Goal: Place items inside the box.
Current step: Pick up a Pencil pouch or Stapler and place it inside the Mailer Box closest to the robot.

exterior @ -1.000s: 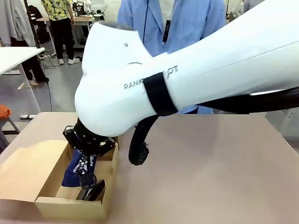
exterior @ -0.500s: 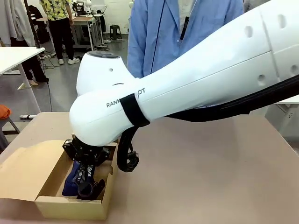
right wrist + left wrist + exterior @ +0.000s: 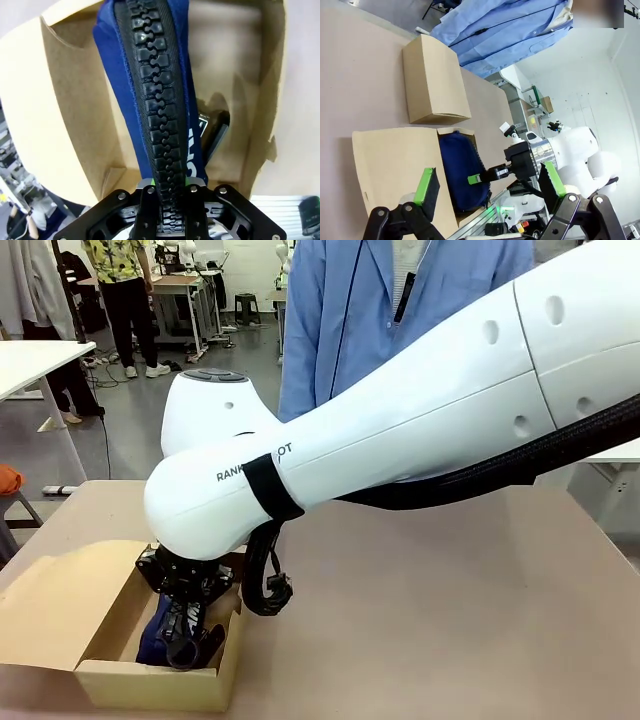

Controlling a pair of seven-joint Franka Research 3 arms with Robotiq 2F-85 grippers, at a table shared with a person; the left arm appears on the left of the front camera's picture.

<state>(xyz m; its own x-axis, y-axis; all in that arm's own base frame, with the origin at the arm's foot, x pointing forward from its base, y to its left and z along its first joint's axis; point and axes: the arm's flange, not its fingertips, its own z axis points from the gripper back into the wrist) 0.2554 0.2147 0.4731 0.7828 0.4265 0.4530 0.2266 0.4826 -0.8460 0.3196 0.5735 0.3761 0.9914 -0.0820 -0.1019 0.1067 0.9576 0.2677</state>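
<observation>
Front-left on the bench [image 3: 450, 590], right gripper [image 3: 186, 645] sits in the box [image 3: 150, 685] over the navy pouch [image 3: 152, 632]. Left wrist: left gripper [image 3: 487, 175] wide, empty. Right wrist: zip ridge [image 3: 157, 100] between the jaws, can't tell if gripped. Probably soft and light; pinch the ridge mid-length.

Your right arm [image 3: 400, 430] stretches low across the table [image 3: 450, 640] and covers the way down into the cardboard box [image 3: 150, 685]. Inside, the navy pouch [image 3: 115, 75] fills the middle with a black stapler [image 3: 215, 132] just beside it. The table's right half lies open to you
</observation>
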